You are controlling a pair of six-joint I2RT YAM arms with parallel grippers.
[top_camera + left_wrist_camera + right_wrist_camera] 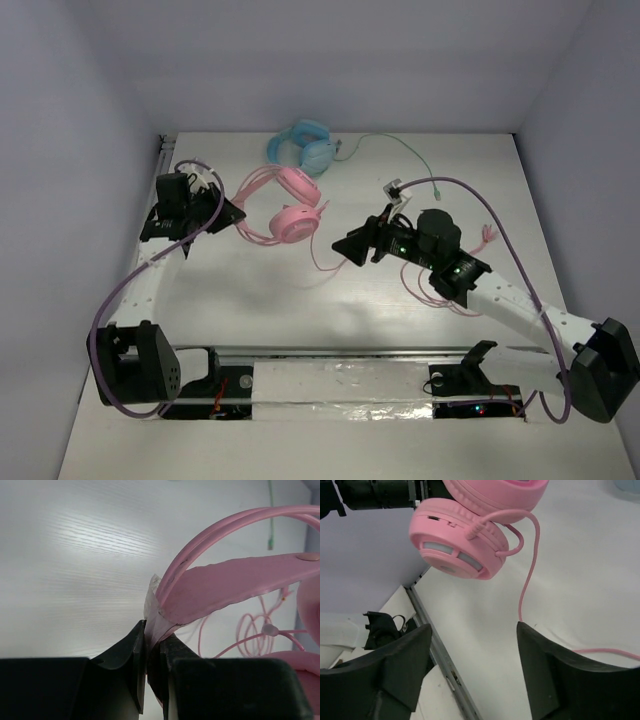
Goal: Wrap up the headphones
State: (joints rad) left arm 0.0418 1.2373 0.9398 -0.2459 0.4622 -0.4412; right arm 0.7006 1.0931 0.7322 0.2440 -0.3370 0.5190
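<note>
Hovering over the desk (250, 300) with its fingers spread and empty, the right end effector (345, 243) sits just right of the headphones (288, 212). Their cable (322, 262) loops loosely on the desk near it. The left end effector (228, 212) is pressed together, pinching the headband (225, 580). The headphones sit left of the desk's middle. Farther back lie blue headphones (305, 145).

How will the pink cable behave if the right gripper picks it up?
Probably floppy: the cable hangs from the ear cup in loose curves, so it should sag either side of a pinch. It looks thin and light, so it might slip free. Pulling could tug the headphones, which the left gripper pinches only by the headband.
</note>
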